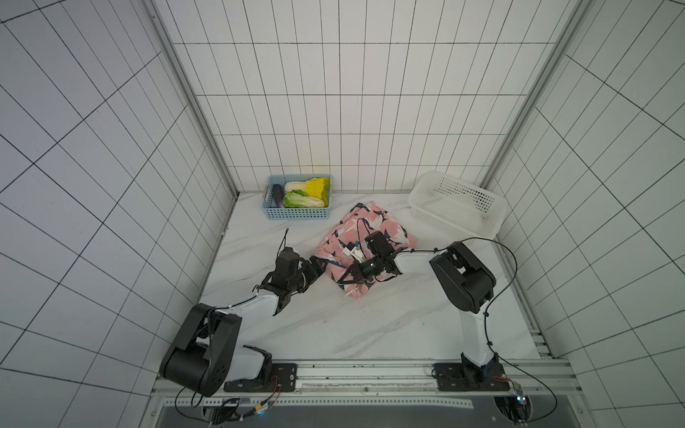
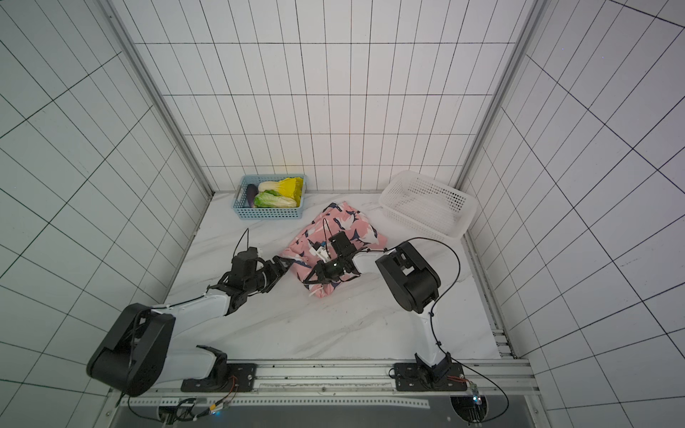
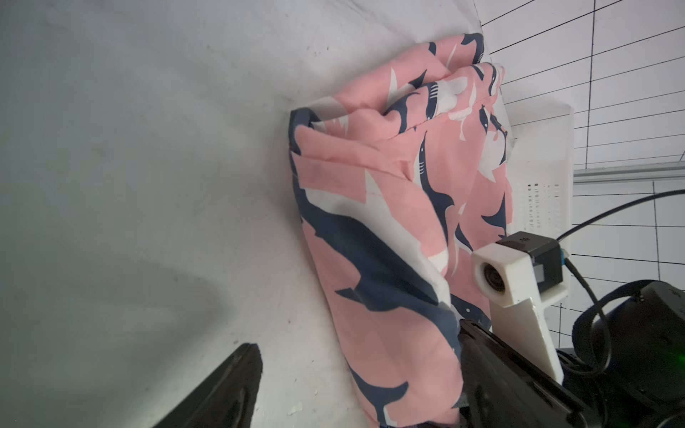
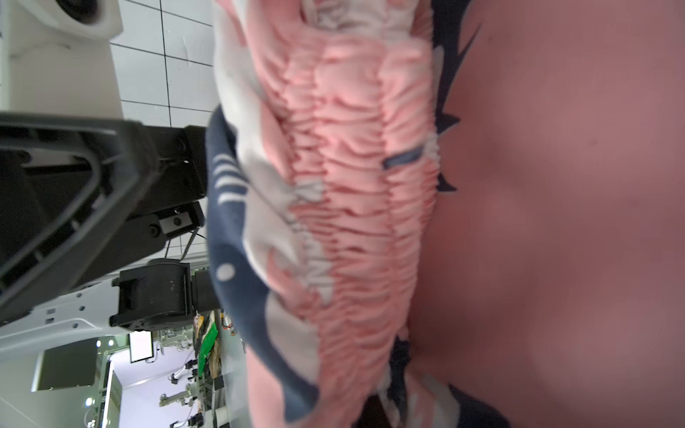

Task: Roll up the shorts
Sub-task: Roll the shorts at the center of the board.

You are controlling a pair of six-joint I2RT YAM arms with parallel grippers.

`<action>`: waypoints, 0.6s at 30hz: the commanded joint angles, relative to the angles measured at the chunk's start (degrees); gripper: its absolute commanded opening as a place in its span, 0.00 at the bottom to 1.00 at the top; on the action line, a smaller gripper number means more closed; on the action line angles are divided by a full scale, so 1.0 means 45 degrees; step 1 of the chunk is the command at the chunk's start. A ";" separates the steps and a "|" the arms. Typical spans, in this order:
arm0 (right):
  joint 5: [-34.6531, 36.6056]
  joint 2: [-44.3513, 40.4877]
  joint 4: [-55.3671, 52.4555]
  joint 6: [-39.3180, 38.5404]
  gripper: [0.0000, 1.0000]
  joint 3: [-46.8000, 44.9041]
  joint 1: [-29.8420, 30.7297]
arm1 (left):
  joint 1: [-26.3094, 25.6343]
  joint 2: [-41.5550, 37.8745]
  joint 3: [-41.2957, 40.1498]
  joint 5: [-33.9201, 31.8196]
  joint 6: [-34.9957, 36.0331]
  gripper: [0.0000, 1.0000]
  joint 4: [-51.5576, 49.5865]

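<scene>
The pink shark-print shorts lie bunched and partly folded mid-table. My left gripper is at their left edge, low over the table. In the left wrist view it is open, with the edge of the shorts lying between its wide-set fingers. My right gripper is at the near end of the shorts, shut on them. The right wrist view is filled by the gathered waistband, which hides the jaws.
A blue basket holding cabbages and an eggplant stands at the back against the wall. A white perforated basket sits tilted in the back right corner, close behind the shorts. Tiled walls enclose three sides.
</scene>
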 commanded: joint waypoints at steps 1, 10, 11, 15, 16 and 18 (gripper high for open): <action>-0.0584 0.0303 0.0729 0.0621 0.00 -0.0425 -0.0079 | -0.0107 0.0746 0.0318 -0.0175 -0.0057 0.89 0.1775; -0.0857 0.0650 0.1390 0.0911 0.00 -0.0816 -0.0167 | -0.0005 0.4191 0.1728 0.0160 -0.0309 0.83 0.3266; -0.0873 0.0703 0.1391 0.0932 0.00 -0.0828 -0.0201 | 0.0000 0.4410 0.1859 0.0212 -0.0326 0.79 0.3282; -0.0976 0.0749 0.1400 0.0939 0.00 -0.0853 -0.0274 | 0.0110 0.5126 0.2382 0.0365 -0.0407 0.46 0.3290; -0.0976 0.0715 0.1372 0.0922 0.00 -0.0877 -0.0304 | 0.0159 0.5268 0.2521 0.0469 -0.0449 0.36 0.3200; -0.0819 0.0519 0.1112 0.0799 0.02 -0.0888 -0.0381 | 0.0272 0.5465 0.2854 0.0738 -0.0489 0.15 0.2951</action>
